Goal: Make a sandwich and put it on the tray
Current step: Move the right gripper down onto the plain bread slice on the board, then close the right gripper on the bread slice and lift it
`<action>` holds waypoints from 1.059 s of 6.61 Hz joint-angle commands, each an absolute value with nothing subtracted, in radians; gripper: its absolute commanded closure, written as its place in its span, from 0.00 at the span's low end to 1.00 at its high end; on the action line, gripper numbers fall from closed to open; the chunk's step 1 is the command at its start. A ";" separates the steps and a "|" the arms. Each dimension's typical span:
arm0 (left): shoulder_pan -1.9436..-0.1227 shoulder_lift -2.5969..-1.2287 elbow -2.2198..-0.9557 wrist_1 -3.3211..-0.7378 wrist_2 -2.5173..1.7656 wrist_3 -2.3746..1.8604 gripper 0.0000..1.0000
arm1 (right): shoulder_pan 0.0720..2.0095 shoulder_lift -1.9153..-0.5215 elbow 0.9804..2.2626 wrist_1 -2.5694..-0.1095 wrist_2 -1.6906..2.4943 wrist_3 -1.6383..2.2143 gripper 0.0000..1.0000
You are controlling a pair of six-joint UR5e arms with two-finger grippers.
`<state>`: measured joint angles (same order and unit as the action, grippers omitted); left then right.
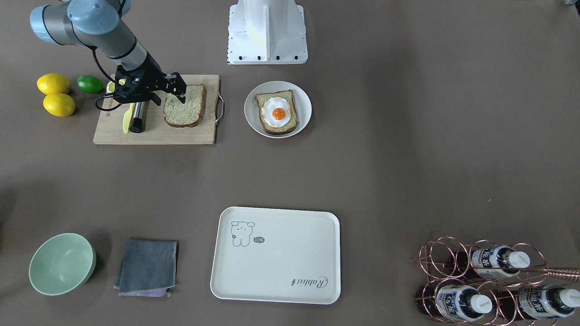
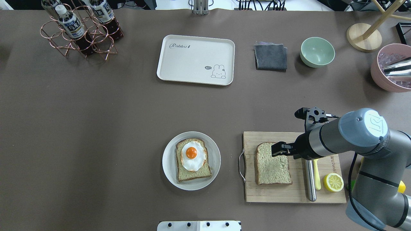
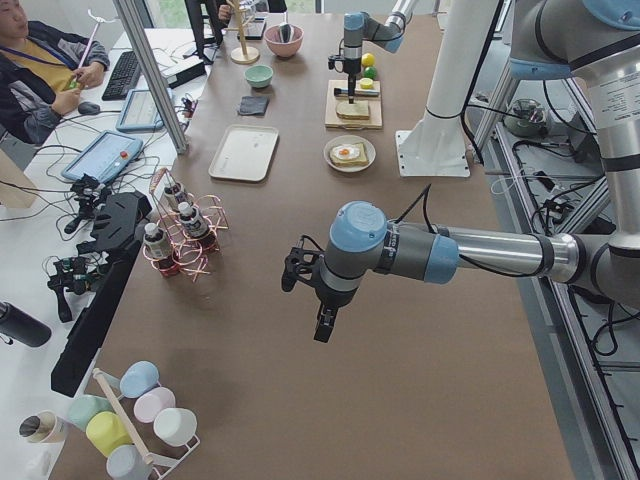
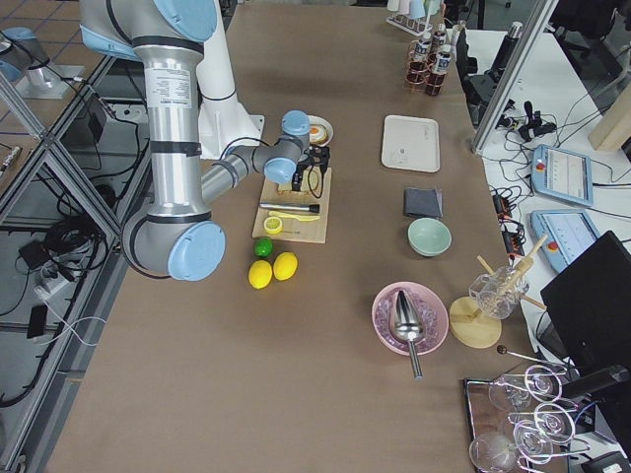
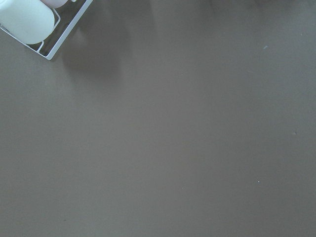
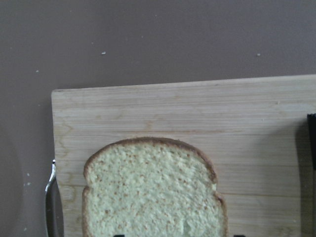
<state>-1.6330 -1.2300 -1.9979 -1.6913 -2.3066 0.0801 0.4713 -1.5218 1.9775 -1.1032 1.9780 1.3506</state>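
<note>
— Well, where is the right gripper (image 2: 278,149)?
— Spread open over the plain brown-crusted bread slice (image 2: 273,170) on the wooden cutting board (image 2: 282,195); the egg-topped slice (image 2: 190,175) lies on the round white plate (image 2: 168,170).

right arm (image 2: 324,141): silver, light-blue caps | right gripper (image 2: 278,149): black — cabled | base (image 1: 267,31): white

The overhead view looks down on the table (image 2: 96,128) from behind the robot (image 2: 362,141); the front view faces back, steeply down. Both share the tray (image 2: 179,64) and board (image 2: 289,194). Side views look along the table from either end. Wrist cameras look down, close: right on bread (image 6: 153,192), left on table.
</note>
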 commanded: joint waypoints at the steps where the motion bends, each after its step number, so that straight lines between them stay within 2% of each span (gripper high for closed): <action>1: -1.641 -1.226 -2.002 -1.692 -2.306 0.081 0.02 | 0.460 -1.529 1.968 -1.103 1.979 1.350 0.25; 3: -1.646 -1.220 -2.005 -1.700 -2.306 0.083 0.02 | 0.460 -1.537 1.965 -1.103 1.979 1.345 0.30; 4: -1.649 -1.218 -2.008 -1.703 -2.307 0.083 0.02 | 0.460 -1.537 1.959 -1.103 1.979 1.347 0.40; 6: -1.679 -1.220 -2.009 -1.703 -2.316 0.084 0.02 | 0.460 -1.537 1.956 -1.101 1.979 1.345 0.46; 7: -1.683 -1.220 -2.010 -1.703 -2.316 0.086 0.02 | 0.459 -1.537 1.951 -1.101 1.979 1.345 0.52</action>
